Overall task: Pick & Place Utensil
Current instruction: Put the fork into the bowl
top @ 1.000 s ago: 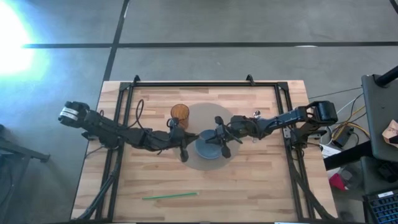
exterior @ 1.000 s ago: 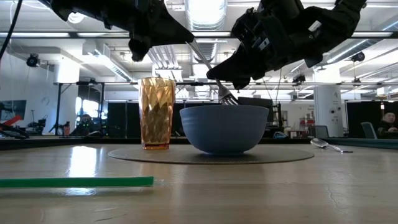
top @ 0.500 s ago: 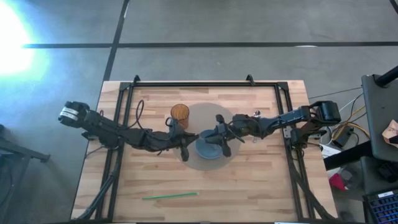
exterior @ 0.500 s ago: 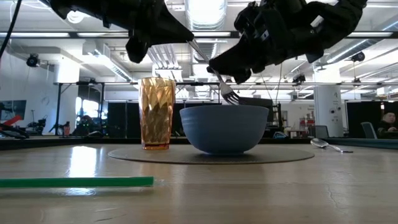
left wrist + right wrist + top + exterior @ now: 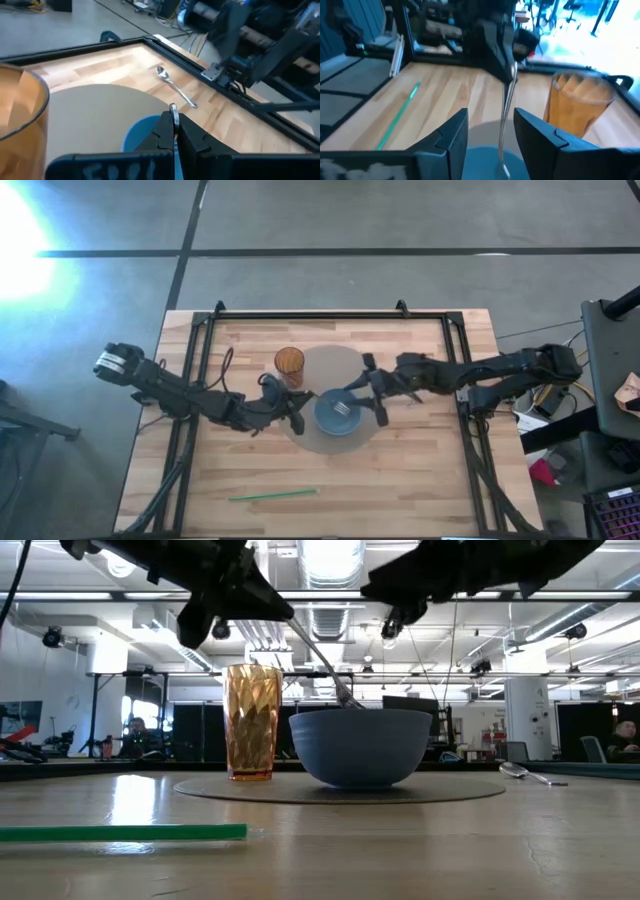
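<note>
Sitting on the worktop (image 5: 420, 470) are one blue bowl (image 5: 337, 416), one amber tumbler (image 5: 290, 363), one round mat (image 5: 330, 365), one fork (image 5: 340, 409), one spoon (image 5: 175, 87) and one green straw (image 5: 273, 495).

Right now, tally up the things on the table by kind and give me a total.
Forks: 1, the fork held by the left claw, tines in the bowl
Spoons: 1, the spoon
Bowls: 1, the blue bowl
Cups: 1, the amber cup
Straws: 1, the green straw
Mats: 1, the round mat
Total: 6

wooden table (image 5: 420, 470) | on it: round grey mat (image 5: 328, 363); green straw (image 5: 273, 496); spoon (image 5: 176, 87), seemingly metal
</note>
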You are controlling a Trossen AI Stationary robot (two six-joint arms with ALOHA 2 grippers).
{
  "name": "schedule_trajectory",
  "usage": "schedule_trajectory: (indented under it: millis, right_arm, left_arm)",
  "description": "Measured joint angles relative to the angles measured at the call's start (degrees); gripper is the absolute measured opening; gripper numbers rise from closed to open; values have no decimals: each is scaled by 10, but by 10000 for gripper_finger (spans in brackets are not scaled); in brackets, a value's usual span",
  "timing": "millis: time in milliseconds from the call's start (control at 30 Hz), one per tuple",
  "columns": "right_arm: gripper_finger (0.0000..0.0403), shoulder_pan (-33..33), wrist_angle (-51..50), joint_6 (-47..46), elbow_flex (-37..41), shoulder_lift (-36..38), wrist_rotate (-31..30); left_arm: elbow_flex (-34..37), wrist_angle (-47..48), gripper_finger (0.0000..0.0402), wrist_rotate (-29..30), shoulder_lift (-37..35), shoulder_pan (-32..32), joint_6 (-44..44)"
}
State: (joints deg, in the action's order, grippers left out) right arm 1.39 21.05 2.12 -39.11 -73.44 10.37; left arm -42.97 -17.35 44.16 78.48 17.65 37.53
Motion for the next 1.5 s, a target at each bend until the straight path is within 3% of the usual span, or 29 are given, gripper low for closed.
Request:
schedule_trajectory:
  millis: [200, 467, 867, 1500]
  right_arm:
    - [153, 0, -51, 1, 0, 59, 1]
    - [138, 0, -89, 10, 1, 77, 1]
    - [123, 0, -89, 9, 11, 58, 1]
    - [124, 0, -88, 7, 17, 58, 1]
  left_arm:
    - [1, 26, 0, 31, 0, 12, 60]
    - [1, 76, 0, 74, 0, 26, 126]
    - [33, 81, 0, 78, 0, 26, 214]
    - [39, 36, 0, 65, 44, 25, 240]
